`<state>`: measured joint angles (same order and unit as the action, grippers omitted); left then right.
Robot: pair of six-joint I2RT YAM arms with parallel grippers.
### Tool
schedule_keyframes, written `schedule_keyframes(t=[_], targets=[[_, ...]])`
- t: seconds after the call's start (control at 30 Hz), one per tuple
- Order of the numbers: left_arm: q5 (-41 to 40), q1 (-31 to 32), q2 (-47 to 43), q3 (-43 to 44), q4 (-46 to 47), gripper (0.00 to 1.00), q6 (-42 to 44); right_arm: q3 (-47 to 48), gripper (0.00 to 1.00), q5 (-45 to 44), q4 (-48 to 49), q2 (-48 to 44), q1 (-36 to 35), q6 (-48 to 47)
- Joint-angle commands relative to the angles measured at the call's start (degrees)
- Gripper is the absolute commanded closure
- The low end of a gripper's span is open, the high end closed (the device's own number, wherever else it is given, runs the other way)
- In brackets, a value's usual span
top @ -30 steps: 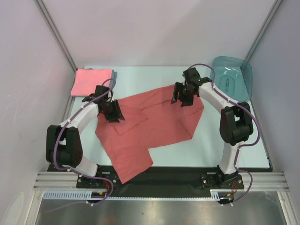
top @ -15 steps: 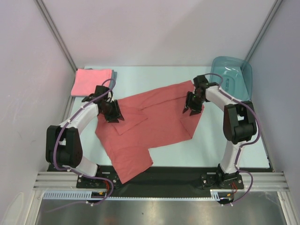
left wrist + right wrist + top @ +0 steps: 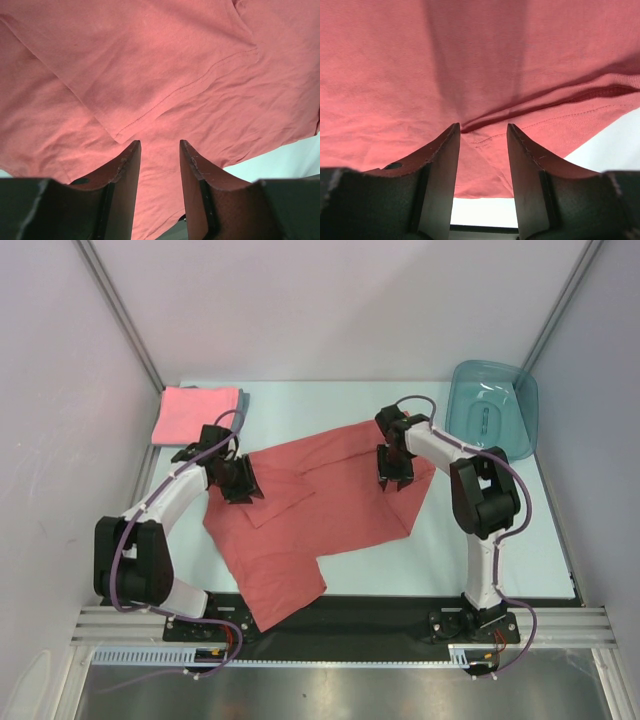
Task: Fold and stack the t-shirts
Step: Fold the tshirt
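Mostly hidden under the folded pink shirt (image 3: 195,412) at the bench's (image 3: 330,405) 10 o'clock corner, a grey-blue shirt (image 3: 244,400) shows only a sliver. Centrally the red shirt (image 3: 320,505) lies unfolded and creased, a sleeve over the 6 o'clock edge. The left pincer (image 3: 160,145) hovers half open above the folded-in sleeve, nothing pinched; whether the half-open right pincer (image 3: 483,127), a cloth ridge between its tips, grips, I cannot tell.

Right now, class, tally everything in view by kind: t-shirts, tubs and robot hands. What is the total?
T-shirts: 3, brick-red t-shirt, pink t-shirt, grey-blue t-shirt under it
Teal plastic tub: 1
Robot hands: 2, left hand, right hand
Total: 6
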<state>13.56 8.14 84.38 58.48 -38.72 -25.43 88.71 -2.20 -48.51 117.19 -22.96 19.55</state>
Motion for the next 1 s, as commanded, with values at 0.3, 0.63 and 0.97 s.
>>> schedule_keyframes(t=[0.3, 0.63, 0.97], targets=[[-1.08, 0.12, -2.47, -0.47, -0.39, 0.57, 1.08, 2.70, 0.54, -4.22, -3.26, 1.37, -3.49, -1.27], [-1.43, 0.03, -1.50, 1.55, -1.00, 0.57, 1.79, 2.88, 0.71, -4.83, -3.87, 2.61, -4.02, -0.92], [-1.87, 2.04, -5.97, -3.89, -3.29, 0.50, -3.38, 8.67, 1.00, -4.66, -8.97, -0.29, -1.30, -0.13]])
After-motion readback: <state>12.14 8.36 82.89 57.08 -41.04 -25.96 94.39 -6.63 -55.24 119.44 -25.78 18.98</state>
